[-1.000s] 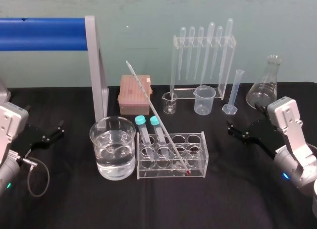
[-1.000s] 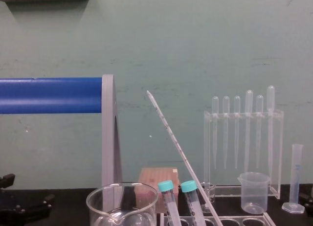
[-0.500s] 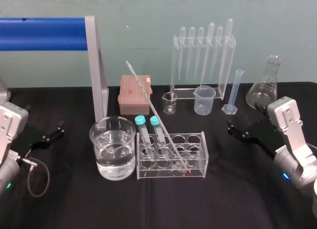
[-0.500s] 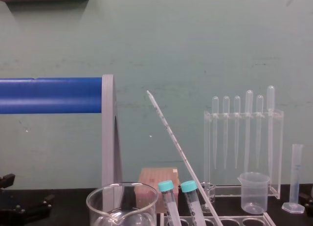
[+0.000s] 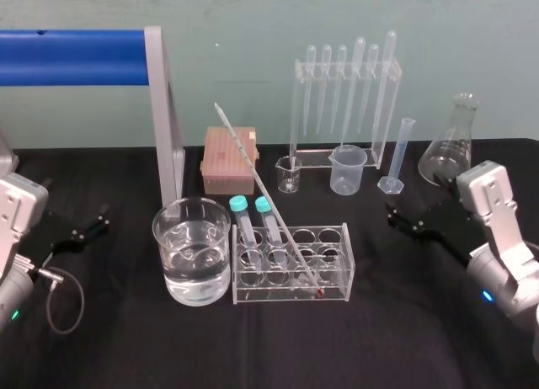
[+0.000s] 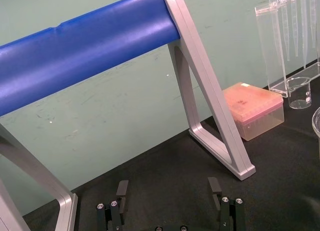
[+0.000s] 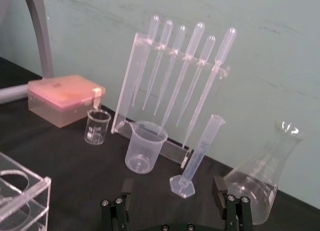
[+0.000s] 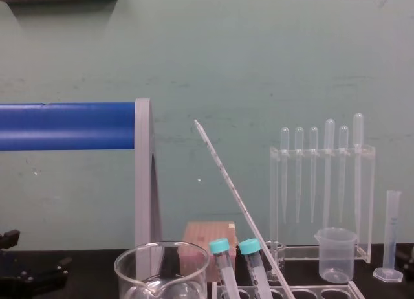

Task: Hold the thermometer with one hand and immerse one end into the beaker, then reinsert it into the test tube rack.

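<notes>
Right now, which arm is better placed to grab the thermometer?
Probably right. The right gripper, open, sits nearer the thermometer; the beaker stands between the left gripper and the test tube rack.

A scuffed pale-green wall point(image 8: 259, 53) backs a black-covered table point(image 5: 253, 347), with a blue bar point(image 5: 67, 57) on a grey frame point(image 5: 167, 136) at left.

In the head view, open table point(image 5: 278, 347) is left along the bottom; the centre is blocked by beaker point(image 5: 164, 254), test tube rack point(image 5: 286, 292) and leaning thermometer point(image 5: 254, 174).
</notes>
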You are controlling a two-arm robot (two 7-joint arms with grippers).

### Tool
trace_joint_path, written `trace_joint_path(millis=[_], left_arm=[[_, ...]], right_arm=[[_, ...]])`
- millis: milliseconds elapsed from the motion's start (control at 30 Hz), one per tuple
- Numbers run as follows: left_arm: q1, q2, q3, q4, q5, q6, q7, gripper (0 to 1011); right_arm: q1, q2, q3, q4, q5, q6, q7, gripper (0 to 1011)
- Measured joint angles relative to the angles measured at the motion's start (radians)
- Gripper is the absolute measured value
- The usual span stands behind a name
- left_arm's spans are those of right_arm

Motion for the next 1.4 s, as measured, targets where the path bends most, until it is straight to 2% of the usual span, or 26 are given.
trace_joint_path(millis=[133,167,233,267,333,400,467,533,567,600,667,800,833,933,1033,1100,1133,1233,1367,1400], left_arm=[[0.000,0.000,0.000,0.000,0.000,0.000,0.000,1008],[0.000,0.000,0.000,0.000,0.000,0.000,0.000,1008],[0.000,0.000,0.000,0.000,0.000,0.000,0.000,1008],[0.000,0.000,0.000,0.000,0.000,0.000,0.000,1008],[0.000,0.000,0.000,0.000,0.000,0.000,0.000,1008],[0.000,0.000,0.000,0.000,0.000,0.000,0.000,1008],[0.000,0.000,0.000,0.000,0.000,0.000,0.000,1008],[0.000,0.000,0.000,0.000,0.000,0.000,0.000,1008],[0.000,0.000,0.000,0.000,0.000,0.000,0.000,1008],[0.000,0.000,0.000,0.000,0.000,0.000,0.000,1008],[0.000,0.000,0.000,0.000,0.000,0.000,0.000,1008],[0.000,0.000,0.000,0.000,0.000,0.000,0.000,1008],[0.000,0.000,0.000,0.000,0.000,0.000,0.000,1008],[0.000,0.000,0.000,0.000,0.000,0.000,0.000,1008],[0.000,0.000,0.000,0.000,0.000,0.000,0.000,1008],[0.000,0.000,0.000,0.000,0.000,0.000,0.000,1008],[0.000,0.000,0.000,0.000,0.000,0.000,0.000,1008],[0.000,0.000,0.000,0.000,0.000,0.000,0.000,1008],[0.000,0.000,0.000,0.000,0.000,0.000,0.000,1008],[0.000,0.000,0.000,0.000,0.000,0.000,0.000,1008]], right_arm=[[0.000,-0.001,0.028,-0.021,0.035,0.005,0.033,1003],[0.002,-0.006,0.048,-0.034,0.071,0.011,0.054,1003],[0.004,-0.013,0.066,-0.046,0.108,0.019,0.074,1003],[0.009,-0.024,0.089,-0.062,0.159,0.033,0.102,1003],[0.017,-0.035,0.109,-0.080,0.212,0.055,0.134,1003],[0.035,-0.052,0.132,-0.111,0.299,0.107,0.201,1003],[0.042,-0.055,0.135,-0.119,0.318,0.123,0.219,1003],[0.064,-0.062,0.135,-0.141,0.361,0.170,0.273,1003],[0.079,-0.063,0.128,-0.153,0.380,0.201,0.308,1003],[0.079,-0.063,0.128,-0.153,0.380,0.201,0.308,1003],[0.113,-0.064,0.107,-0.173,0.402,0.257,0.375,1003],[0.144,-0.059,0.081,-0.192,0.419,0.305,0.431,1003],[0.160,-0.052,0.064,-0.202,0.424,0.324,0.455,1003],[0.181,-0.041,0.040,-0.214,0.429,0.348,0.491,1003],[0.215,-0.031,-0.003,-0.214,0.426,0.370,0.537,1003],[0.255,-0.034,-0.049,-0.186,0.409,0.385,0.562,1003],[0.255,-0.034,-0.049,-0.186,0.409,0.385,0.562,1003],[0.291,-0.051,-0.086,-0.145,0.391,0.395,0.566,1003],[0.327,-0.083,-0.116,-0.091,0.368,0.397,0.556,1002],[0.345,-0.104,-0.131,-0.060,0.357,0.396,0.553,1003]])
